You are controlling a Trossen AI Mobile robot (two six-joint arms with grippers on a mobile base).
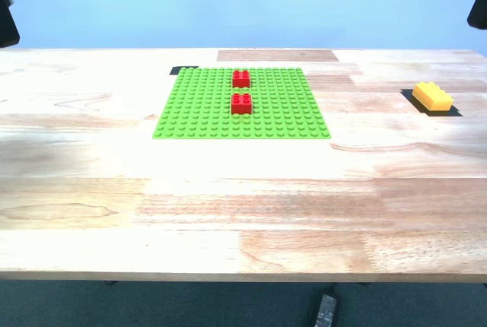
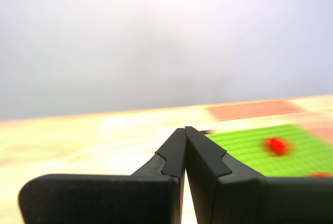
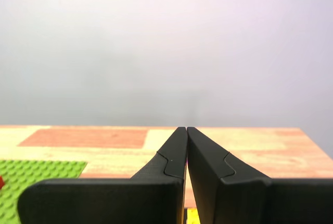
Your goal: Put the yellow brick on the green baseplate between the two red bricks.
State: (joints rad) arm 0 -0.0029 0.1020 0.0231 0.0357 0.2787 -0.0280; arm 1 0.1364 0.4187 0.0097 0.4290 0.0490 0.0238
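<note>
No lettering, label, brand or number can be read anywhere, not on the green baseplate, nor on the bricks upon and beside it.

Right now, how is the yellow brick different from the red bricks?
The yellow brick is longer than either of the two red bricks, which look small and square. The yellow brick lies on a black patch on the wooden table, off toward the exterior view's right, while the red bricks stand on the green baseplate with a gap between them. All three are studded toy bricks, and no gripper touches any of them.
</note>
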